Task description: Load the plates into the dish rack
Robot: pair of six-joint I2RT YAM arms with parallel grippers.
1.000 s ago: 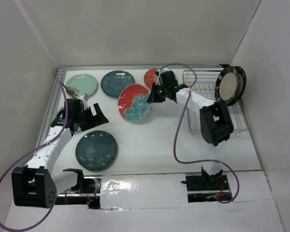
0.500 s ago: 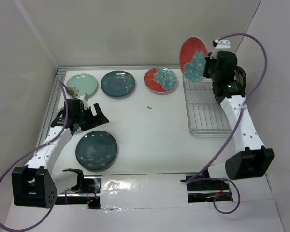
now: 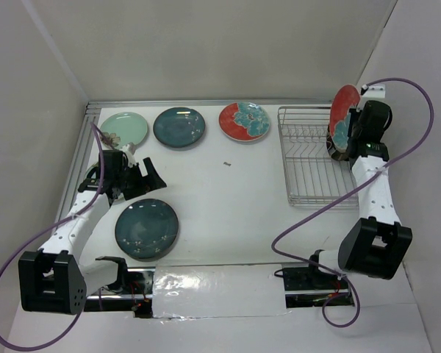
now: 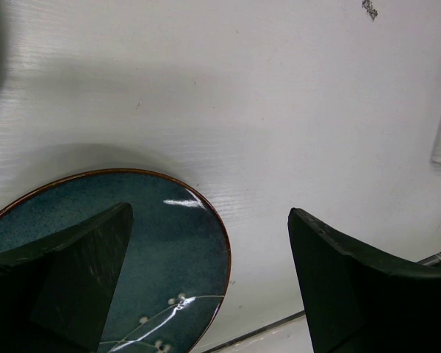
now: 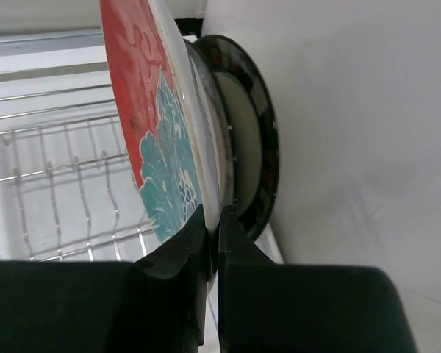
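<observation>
While right hand grips red plate | striped-rim plate just behind | left hand open

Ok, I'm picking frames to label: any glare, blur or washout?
Top external: sharp, evenly lit, glare only on the shiny crinkled strip at the near edge. Left wrist: a white highlight on the glossy dark teal round plate. Right wrist: the silver wire dish rack looks washed out beside the red flowered ceramic plate.
</observation>
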